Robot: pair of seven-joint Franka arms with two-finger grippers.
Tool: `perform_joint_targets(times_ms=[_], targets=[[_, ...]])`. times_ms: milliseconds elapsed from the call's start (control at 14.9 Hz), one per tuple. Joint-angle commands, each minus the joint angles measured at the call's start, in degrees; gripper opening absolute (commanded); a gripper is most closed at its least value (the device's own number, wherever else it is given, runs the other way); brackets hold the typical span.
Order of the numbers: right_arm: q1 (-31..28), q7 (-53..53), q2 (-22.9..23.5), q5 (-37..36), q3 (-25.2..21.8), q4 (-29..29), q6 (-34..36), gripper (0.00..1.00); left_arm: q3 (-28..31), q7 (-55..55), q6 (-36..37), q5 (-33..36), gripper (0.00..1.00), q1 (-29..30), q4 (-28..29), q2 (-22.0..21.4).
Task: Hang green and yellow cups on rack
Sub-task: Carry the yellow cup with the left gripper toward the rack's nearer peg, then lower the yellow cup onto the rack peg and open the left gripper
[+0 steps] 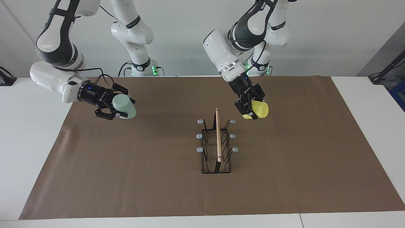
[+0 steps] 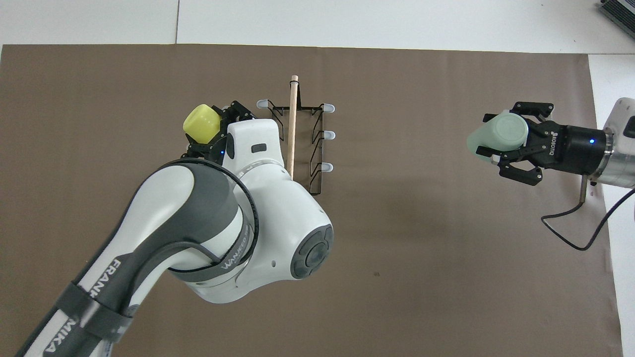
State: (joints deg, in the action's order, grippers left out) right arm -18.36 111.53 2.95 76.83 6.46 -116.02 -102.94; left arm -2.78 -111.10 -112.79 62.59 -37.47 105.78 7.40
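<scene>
Two smooth tapered cups [image 1: 124,106] [image 1: 259,109], pincer-held aloft.

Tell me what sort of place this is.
Probably a robotics lab bench: two arms over a brown mat, the left pincer holding a yellow cup, the right pincer a green cup.

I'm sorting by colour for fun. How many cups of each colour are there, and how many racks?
Green cup: 1, in the right gripper
Yellow cup: 1, in the left gripper
Rack: 1, on the brown mat
Total: 3
</scene>
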Motion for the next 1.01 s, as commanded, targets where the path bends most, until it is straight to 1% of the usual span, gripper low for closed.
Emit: perform_joint_targets(times_ms=[0, 134, 269, 470, 671, 739, 940], targets=[[-0.8, 0.9, -1.7, -0.8, 0.4, -1.7, 0.5, 0.0, 0.9, -1.9, 1.9, 4.7, 0.0, -3.3, 0.7, 2.3], [-0.8, 0.9, -1.7, -0.9, 0.4, -1.7, 0.6, 0.0, 0.9, -2.5, 2.2, 8.5, 0.0, -3.7, 1.4, 3.1], [-0.7, 0.9, -1.7, -1.0, 0.4, -1.7, 0.6, 0.0, 1.0, -2.7, 2.0, 10.2, 0.0, -5.6, 4.0, 3.3], [-0.4, 0.7, -1.6, -1.0, 0.5, -1.5, 0.6, 0.0, 1.0, -5.7, 1.7, 13.0, 0.0, -5.7, 6.8, 3.1], [-0.4, 0.6, -1.6, -0.9, 0.6, -1.5, 0.5, 0.0, 1.0, -7.4, 1.5, 13.5, 0.0, -5.9, 6.8, 3.6], [-0.4, 0.7, -1.6, -1.0, 0.6, -1.5, 0.6, 0.0, 1.0, -8.9, 1.4, 15.0, 0.0, -5.8, 6.8, 4.0], [0.1, 0.7, -1.6, -0.7, 0.7, -1.5, 0.2, 0.0, 1.1, -10.9, 1.7, 15.0, 0.0, -5.8, 6.4, 4.5]])
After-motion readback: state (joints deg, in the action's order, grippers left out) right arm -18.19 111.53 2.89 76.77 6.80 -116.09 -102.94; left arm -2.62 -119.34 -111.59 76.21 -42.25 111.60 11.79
